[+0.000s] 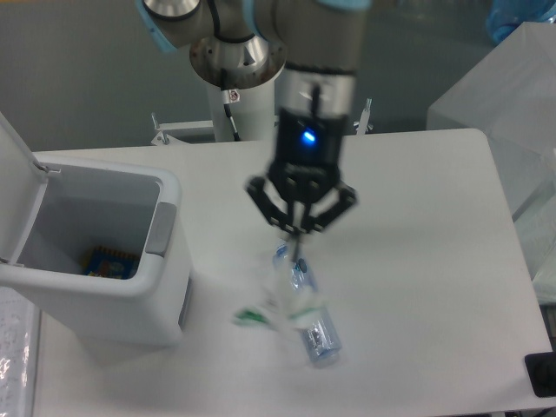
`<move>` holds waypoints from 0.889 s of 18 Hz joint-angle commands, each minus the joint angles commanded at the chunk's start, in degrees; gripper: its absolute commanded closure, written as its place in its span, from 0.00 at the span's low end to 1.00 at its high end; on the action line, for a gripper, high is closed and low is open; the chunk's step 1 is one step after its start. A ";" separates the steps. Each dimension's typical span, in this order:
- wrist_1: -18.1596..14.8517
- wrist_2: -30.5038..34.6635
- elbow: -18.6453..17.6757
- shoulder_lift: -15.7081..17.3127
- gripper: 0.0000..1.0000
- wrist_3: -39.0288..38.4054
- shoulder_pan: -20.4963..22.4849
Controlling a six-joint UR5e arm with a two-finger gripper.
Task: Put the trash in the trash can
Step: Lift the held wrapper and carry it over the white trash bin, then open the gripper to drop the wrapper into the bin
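Pincer [297, 246] first: it hangs point-down from the arm [314, 78] over the middle of the bench [417, 261], its dark fingers drawn together on the top of the crumpled white wrapper [282, 304], which dangles beneath it as a blurred pale shape with green marks — one green streak trails off to the left. A small blue light shows on the wrist just above the pincer's black frame. Directly behind and below the wrapper lies the clear, blue-tinted bottle [316, 332], flat on the bench, its cap end toward the back and its base toward the front edge; much of its upper length is hidden by the smeared wrapper, so whether the two touch cannot be told. To the left, well apart from the pincer, stands the white trash can [130, 291], boxy with rounded corners, a grey panel [161, 230] on the side facing the bottle, and its hinged lid [17, 187] tipped up and open at the far left. Inside, at the bottom, a small blue and yellow packet [109, 262] is visible. Behind the bench the arm's round silver base [236, 54] rises on a white column, and at the right edge sits a pale translucent sheeted block [508, 113]. A small black object [542, 375] pokes in at the lower right corner of the view.
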 joint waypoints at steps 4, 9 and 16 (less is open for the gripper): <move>0.09 0.09 -7.04 6.77 1.00 2.71 -5.18; 0.09 0.09 -8.45 7.23 0.92 2.99 -10.02; 0.18 0.35 -9.07 5.73 0.00 3.08 -11.61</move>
